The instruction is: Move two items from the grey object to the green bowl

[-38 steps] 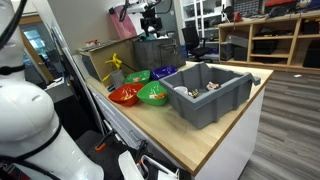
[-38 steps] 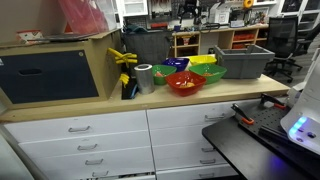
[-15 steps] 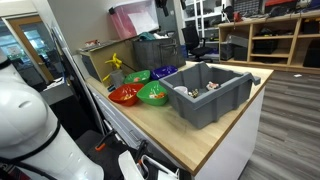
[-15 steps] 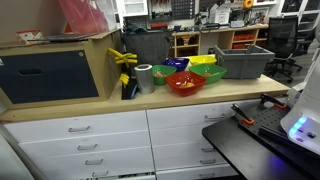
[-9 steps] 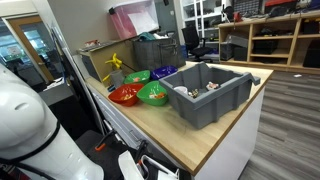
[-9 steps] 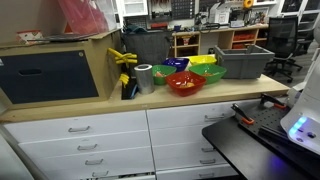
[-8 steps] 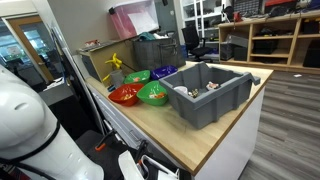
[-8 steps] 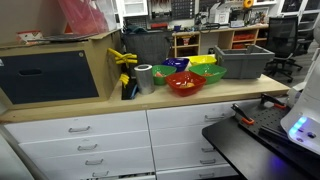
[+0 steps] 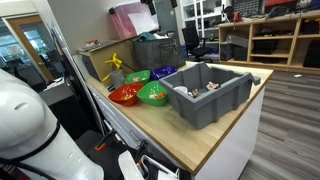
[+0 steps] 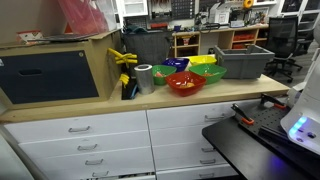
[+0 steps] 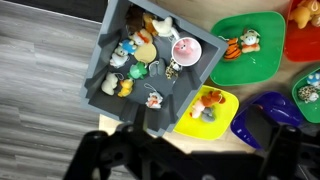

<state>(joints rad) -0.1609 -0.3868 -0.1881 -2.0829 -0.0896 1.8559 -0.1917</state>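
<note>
The grey bin (image 11: 112, 60) is seen from high above in the wrist view, holding several small toys, among them a pink round one (image 11: 185, 50) and a reddish figure (image 11: 153, 98). It also shows in both exterior views (image 9: 212, 95) (image 10: 243, 63). A green bowl (image 11: 262, 62) next to the bin holds a tiger toy (image 11: 243, 43); it also shows in an exterior view (image 9: 154, 96). My gripper (image 11: 190, 148) is a dark blur at the bottom edge, high above the table, jaws wide apart with nothing between them. Only a bit of the arm (image 9: 163, 5) shows in an exterior view.
A yellow bowl (image 11: 205, 112) with a toy, a blue bowl (image 11: 262, 120), a red bowl (image 11: 303, 30) and a second green bowl (image 11: 311, 88) cluster beside the bin. A yellow clamp (image 9: 115, 64) and a box stand behind them. The table drops to floor beyond the bin.
The arm has risen since 2.5 s ago and has almost left the top of the exterior view. The bin and bowls have not moved.
</note>
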